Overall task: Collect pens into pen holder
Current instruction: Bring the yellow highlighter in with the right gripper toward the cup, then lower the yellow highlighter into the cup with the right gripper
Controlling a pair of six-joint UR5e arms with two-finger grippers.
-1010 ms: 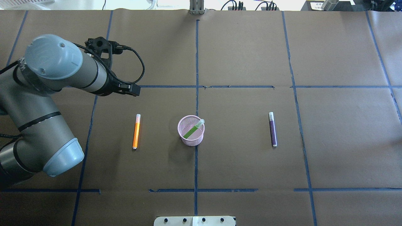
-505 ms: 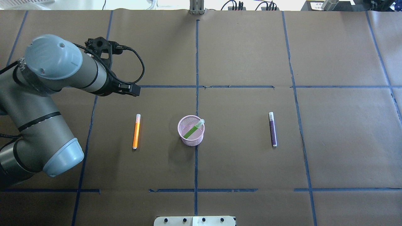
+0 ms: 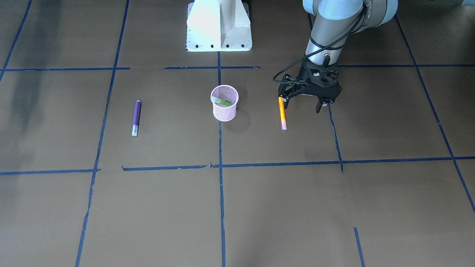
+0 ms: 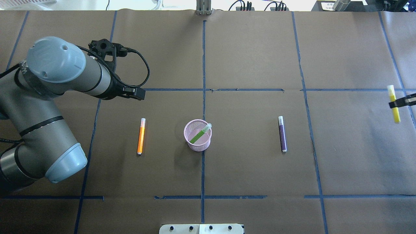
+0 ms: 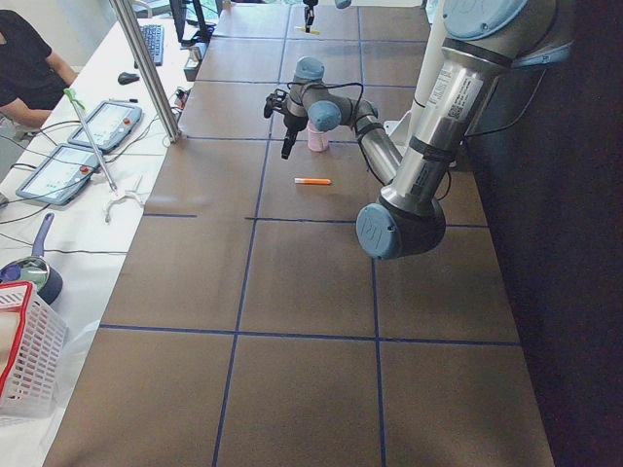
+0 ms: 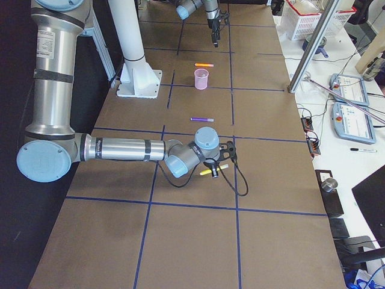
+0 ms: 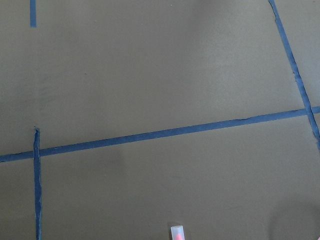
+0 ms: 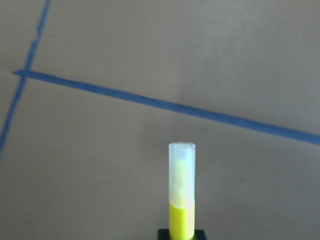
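Note:
The pink mesh pen holder (image 4: 199,147) stands mid-table with the green pen (image 4: 200,133) leaning inside it. The orange pen (image 4: 140,136) lies flat to its left and the purple pen (image 4: 282,134) lies flat to its right. My left gripper (image 3: 300,105) is open and empty, hovering above the table beside the orange pen (image 3: 282,113). My right gripper (image 4: 395,104) is at the far right edge, shut on a yellow pen (image 4: 396,114) held above the table. The yellow pen (image 8: 181,200) points away with its pale cap outward.
Brown paper with blue tape grid lines (image 4: 203,97) covers the table. The robot's white base (image 3: 219,26) stands in front of the holder. Operator desks with tablets (image 5: 88,146) and a white basket (image 5: 24,360) lie beyond the far edge.
My right gripper with the yellow pen has come into the overhead view at the right edge. My left arm has barely moved. The pens and holder lie as before.

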